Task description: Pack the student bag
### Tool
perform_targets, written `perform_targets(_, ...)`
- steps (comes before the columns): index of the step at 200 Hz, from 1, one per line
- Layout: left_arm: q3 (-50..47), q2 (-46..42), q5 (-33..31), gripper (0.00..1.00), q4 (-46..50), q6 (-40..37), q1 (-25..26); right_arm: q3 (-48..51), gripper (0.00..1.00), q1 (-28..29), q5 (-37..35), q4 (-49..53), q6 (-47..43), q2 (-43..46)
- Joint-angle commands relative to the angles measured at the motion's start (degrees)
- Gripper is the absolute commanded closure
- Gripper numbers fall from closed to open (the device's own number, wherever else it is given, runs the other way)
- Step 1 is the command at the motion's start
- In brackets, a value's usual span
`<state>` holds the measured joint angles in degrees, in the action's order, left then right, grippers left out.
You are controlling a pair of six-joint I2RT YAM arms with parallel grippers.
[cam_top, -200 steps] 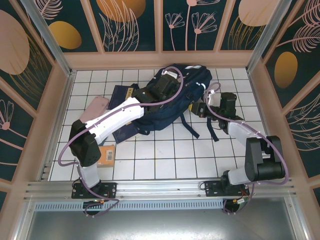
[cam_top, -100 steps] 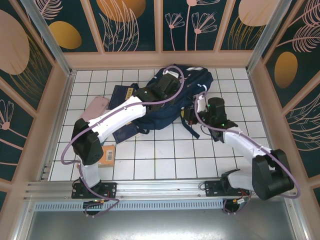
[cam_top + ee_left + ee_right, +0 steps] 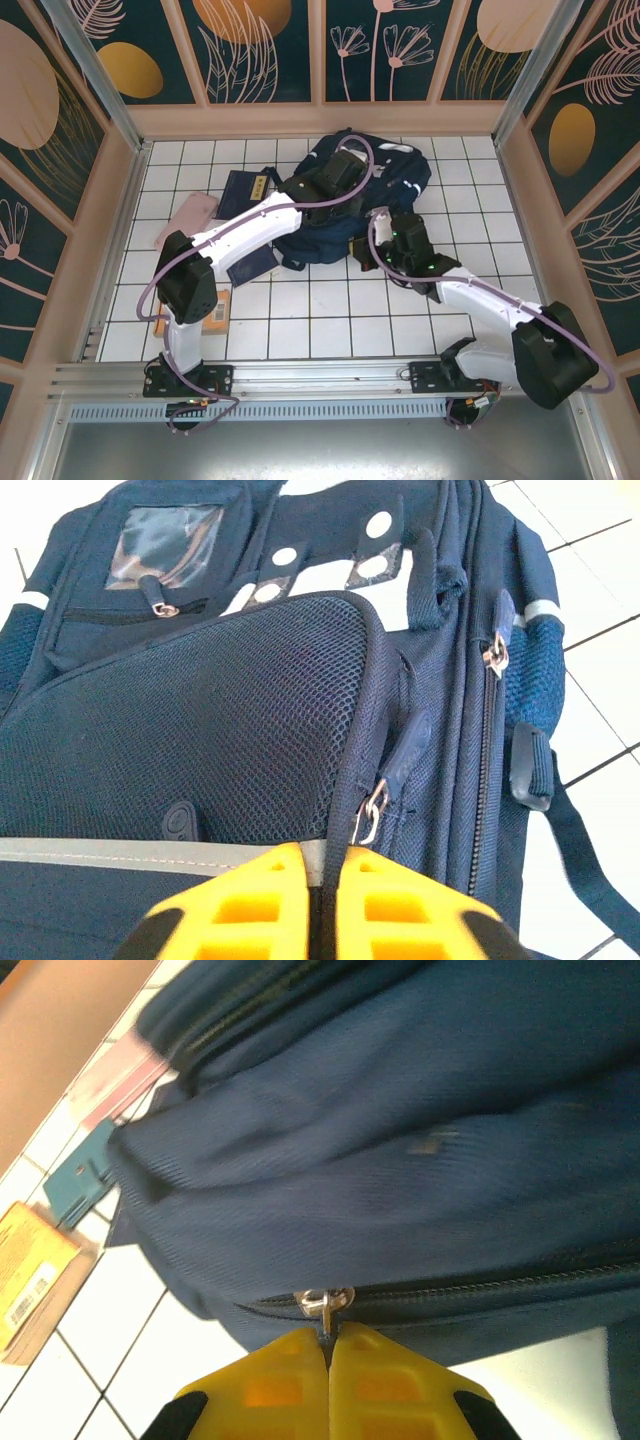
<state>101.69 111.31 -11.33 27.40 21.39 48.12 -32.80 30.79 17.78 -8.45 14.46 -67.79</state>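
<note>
**A:** While both arms reach onto the bag, why does so much lie loose at the left of the overhead frame?

**B:** Waiting to be packed, I'd judge. A pink case [image 3: 188,218], an orange box [image 3: 213,308] lower down and a navy booklet [image 3: 243,187] lie on the tiled desk [image 3: 330,320]. The student bag [image 3: 400,175] lies flat in the upper middle, with the booklet just beside its left edge.

**A:** And the left tool [image 3: 322,858]?

**B:** It sits low over the bag's mesh pocket [image 3: 200,710]. Its yellow fingers stand narrow, a dark edge runs into the slit, and a metal slider [image 3: 370,810] lies just above. Whether it pinches anything, I cannot tell. It is probably there to steady the fabric so the bag doesn't drag.

**A:** The right tool [image 3: 328,1338]?

**B:** It is at the bag's lower right side, clamped tight on a zipper pull [image 3: 325,1303]. The zipper track runs across just above the fingertips, so a sideways draw would run the slider along it.

**A:** So what's the step?

**B:** Opening a compartment, I'd say, since the loose things lie outside the bag.
</note>
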Motion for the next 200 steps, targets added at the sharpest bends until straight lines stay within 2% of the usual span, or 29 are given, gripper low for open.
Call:
perform_targets(1,0.82,-2.76,3.77,0.69,-4.38,1.55,-2.43,0.21,1.0,-6.57,0.06,-0.18,3.41,4.22)
perform_targets(13,-2.06,-4.95,5.33,0.54,-4.56,1.32,-3.78,-0.22,1.0,-9.31,0.72,0.95,4.14,4.36)
perform_targets(32,-8.46,-8.94,5.56,0.38,-6.13,-0.84,-5.41,-0.98,1.0,-13.25,1.65,2.01,5.05,3.21)
perform_targets(63,-17.37,-12.77,3.32,0.27,-9.51,-10.21,-5.75,-2.22,1.0,-17.17,2.13,3.43,4.4,0.41)
perform_targets(91,-18.32,-10.57,2.02,0.24,-9.92,-19.43,-5.8,-3.53,1.0,-19.13,3.22,4.48,3.19,-1.74)
perform_targets(108,-16.04,-7.64,5.16,0.23,-8.75,-25.79,-5.8,-4.09,1.0,-20.2,3.94,5.01,2.64,-2.48)
perform_targets(127,-10.92,-2.81,12.65,0.21,-2.77,-32.17,-6.06,-4.54,1.0,-21.21,4.76,5.6,2.24,-3.13)
perform_targets(151,-5.82,2.32,13.28,0.21,0.83,-35.27,-6.0,-4.74,1.0,-22.08,5.83,5.44,2.31,-3.58)
perform_targets(179,-2.55,6.28,11.44,0.27,1.72,-37.59,-5.97,-4.65,1.0,-22.35,6.21,5.04,2.52,-4.06)
perform_targets(200,-1.19,8.39,11.68,0.35,1.42,-38.74,-6.02,-4.64,1.0,-22.43,6.39,4.96,2.54,-4.19)
